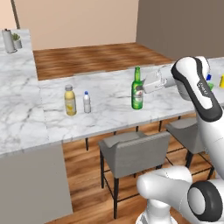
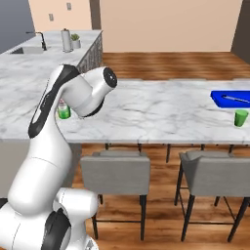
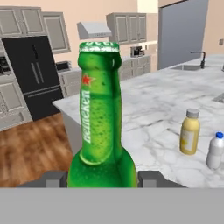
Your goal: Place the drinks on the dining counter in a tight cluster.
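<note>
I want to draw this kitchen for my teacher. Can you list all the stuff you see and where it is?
green bottle: 1, green glass, upright in the air above the dining counter, between the claw's fingers
yellow juice bottle: 1, yellow with pale cap, on the counter, left of the green one
clear bottle: 1, clear with blue cap, right beside the juice
green cup: 1, green, far right of the counter
blue tray: 1, blue, behind the cup
stools: 2, grey, under the counter edge
claw: 1, dark fingers either side of the green bottle
</note>
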